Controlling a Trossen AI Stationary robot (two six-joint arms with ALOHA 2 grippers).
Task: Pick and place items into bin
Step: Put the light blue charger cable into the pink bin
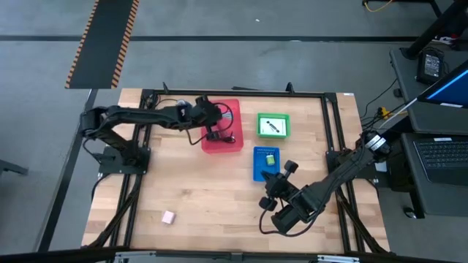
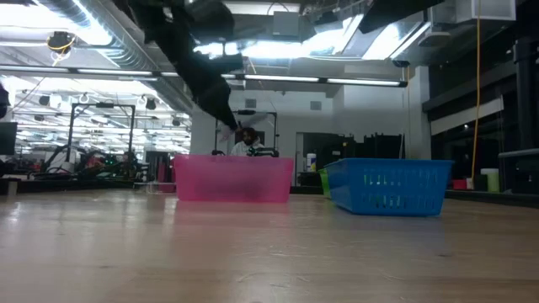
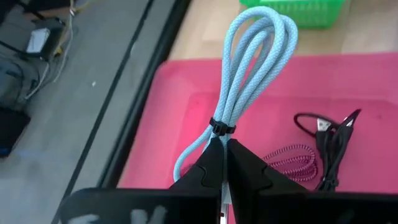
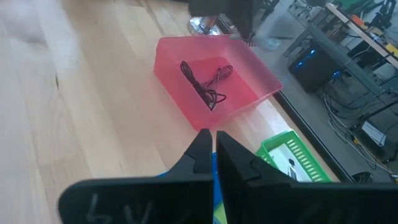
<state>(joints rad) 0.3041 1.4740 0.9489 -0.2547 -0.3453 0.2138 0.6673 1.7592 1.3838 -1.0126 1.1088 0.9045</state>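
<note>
My left gripper (image 3: 222,163) is over the pink bin (image 1: 235,144), shut on a light silvery-blue coiled cord (image 3: 252,68). On the bin's floor lie a dark red braided cord (image 3: 292,158) and a black cable (image 3: 333,140). The low view shows the left gripper (image 2: 244,135) just above the pink bin's rim (image 2: 233,158). My right gripper (image 4: 214,144) is shut and empty, near the blue bin (image 1: 257,169), which holds a tiny green-white piece (image 1: 270,158). A white card with a black mark (image 1: 273,126) lies in the green bin (image 1: 273,135). The pink cube (image 1: 168,217) sits on the table's near left part. My left gripper pinches the silvery-blue cord bundle between its two fingers right at the black tie (image 3: 222,127) that binds the loops. The long loops (image 3: 261,37) reach out past the fingertips, and a loose end (image 3: 186,158) trails beside one finger. The bundle is over the pink bin's floor.
Three bins stand in the table's far middle: pink, green and blue (image 2: 387,187). A round silver part of the left arm shows past the pink bin in the right wrist view. The black frame rails (image 1: 333,131) run along the table's edges. Bare wood (image 1: 205,197) lies between the pink cube and the right arm.
</note>
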